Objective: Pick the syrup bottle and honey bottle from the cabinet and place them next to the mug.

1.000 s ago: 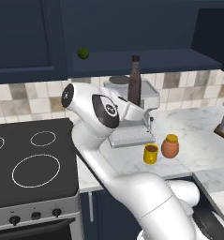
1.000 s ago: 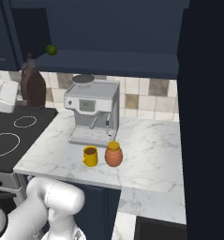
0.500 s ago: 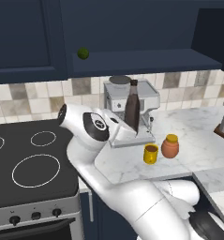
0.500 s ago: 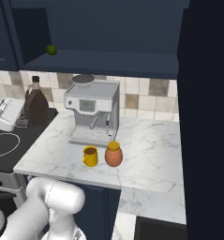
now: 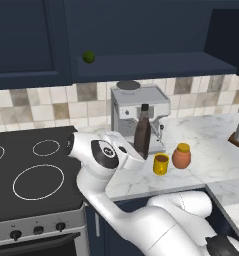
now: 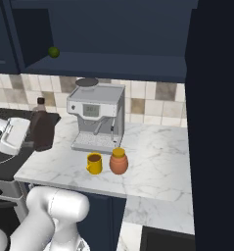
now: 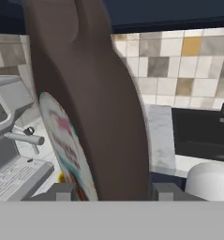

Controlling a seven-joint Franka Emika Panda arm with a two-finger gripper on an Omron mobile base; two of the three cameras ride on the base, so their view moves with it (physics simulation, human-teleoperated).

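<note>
Dark brown fills my hand view, because my jaws are squeezed on the syrup bottle [image 7: 99, 103], one finger [image 7: 62, 191] low on each side of it. Its pale label [image 7: 66, 145] faces the side with the coffee machine. From the base cameras I see the bottle [image 5: 142, 132] standing upright in my grip, at the left end of the white marble desk [image 6: 152, 162], right by the black stove [image 5: 31, 170]. My white hand [image 6: 11, 135] holds it from the stove side. The small yellow mug [image 5: 161, 163] sits on the desk to the right of the bottle, close but not touching. The round orange honey bottle [image 5: 181, 156] stands just beside the mug, on its far side from the syrup. The silver coffee machine [image 6: 96, 117] is behind them, against the tiled wall. Above it all hangs the navy cabinet [image 5: 141, 30], and a little green ball [image 5: 88, 57] sits on its open shelf.
</note>
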